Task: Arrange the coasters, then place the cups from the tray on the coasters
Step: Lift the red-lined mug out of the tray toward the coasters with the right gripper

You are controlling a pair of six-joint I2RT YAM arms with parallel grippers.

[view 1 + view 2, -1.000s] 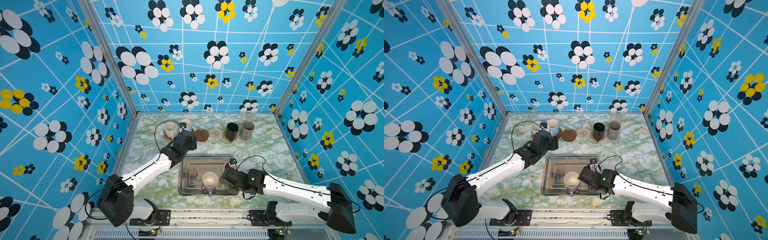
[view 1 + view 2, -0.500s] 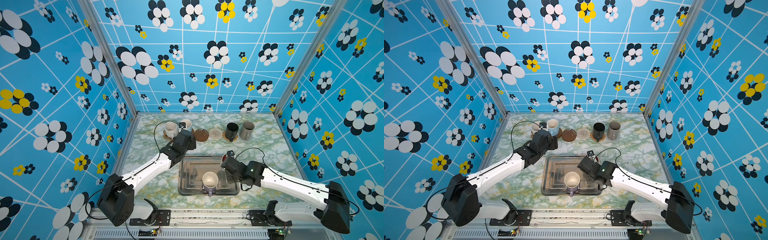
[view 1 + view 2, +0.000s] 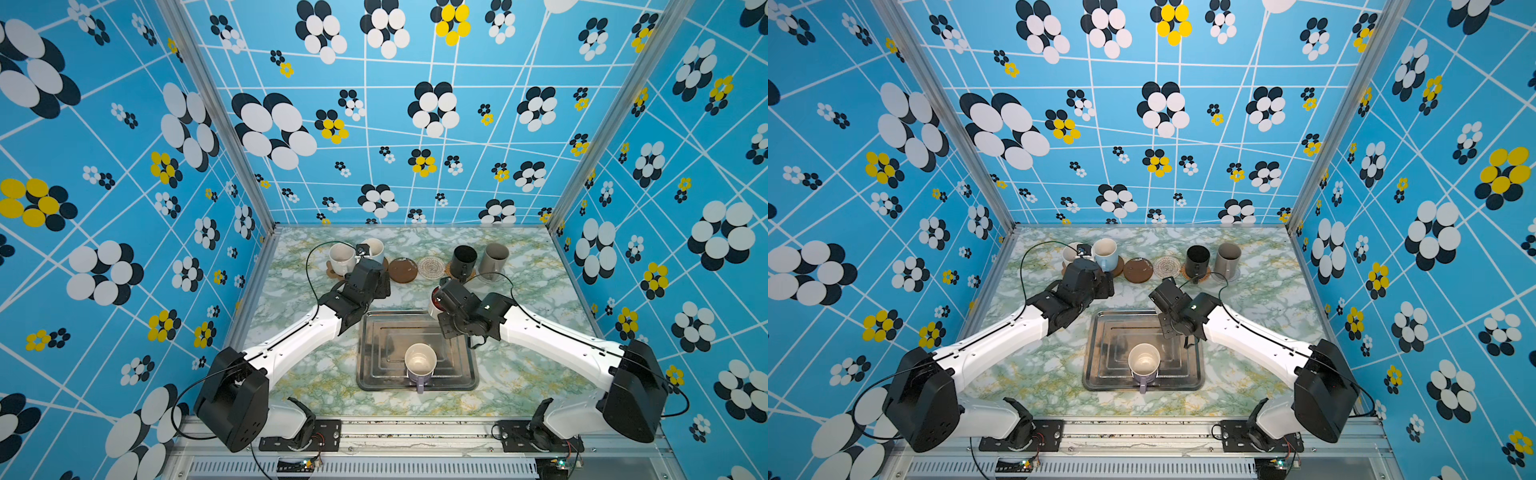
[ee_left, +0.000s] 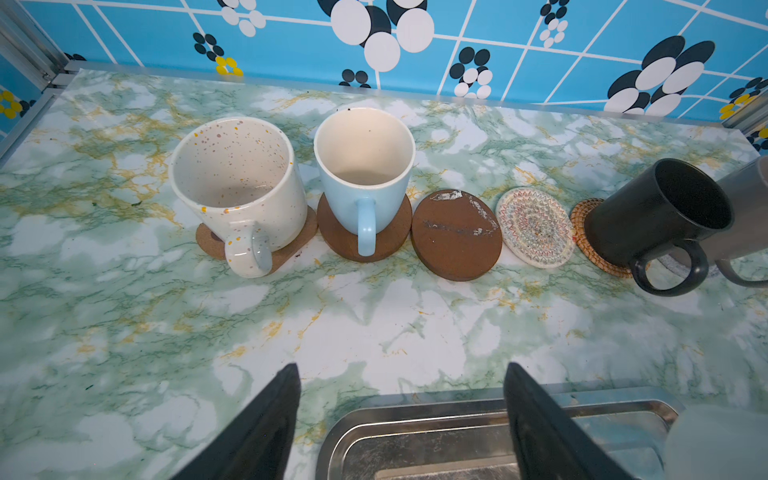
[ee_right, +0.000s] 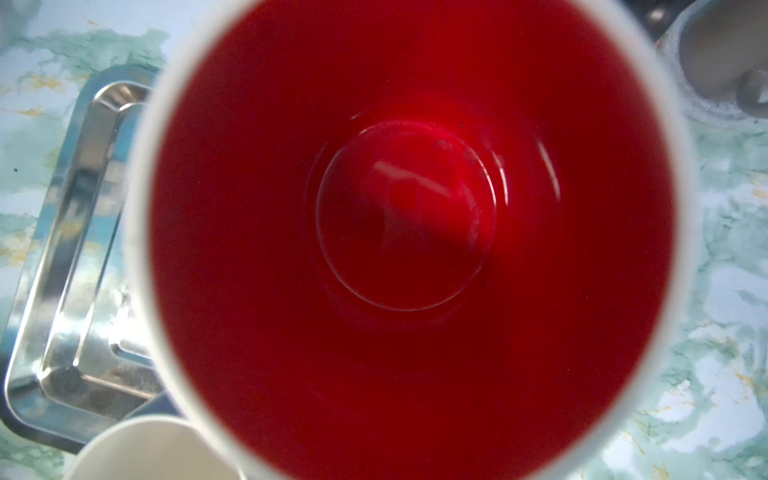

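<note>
Top views both show the tray [image 3: 376, 357] at the middle of the table [image 3: 519, 386], toward 6 o'clock. One cup stands on it: the lilac mug [image 3: 420, 362], upright at the tray's 6 o'clock edge, handle toward 6.

Just beyond the tray's 1 o'clock corner, the right gripper [image 3: 451, 297] has the white mug with red inside [image 5: 415, 228]. By my reading it is clenched on that mug, which fills the right wrist view from close above. At the tray's 11 o'clock corner the left gripper [image 4: 402, 374] hangs released, jaws wide with nothing between them.

Along 12 o'clock all six coasters lie in one row, but the arranging does not look done yet. Four are loaded:
- the speckled mug [image 4: 232, 183] on the paw coaster [image 4: 291, 249]
- the light blue mug [image 4: 363, 187] on a brown disc [image 4: 336, 245]
- the black mug [image 4: 648, 220] on the rattan round [image 4: 579, 224]
- the grey-beige mug [image 4: 748, 208] on the pale grey round [image 5: 690, 112]

The second brown disc [image 4: 457, 237] and the crochet round [image 4: 536, 226], side by side mid-row, are bare. I judge two cups are left to place: the one in the right gripper and the lilac one.

The right gripper's fingers and its mug's handle show nowhere. So I cannot tell where the mug is gripped, or whether its base is clear of the table. The pale grey round is mostly covered, and the left wrist view's edge cuts off the grey-beige mug.
</note>
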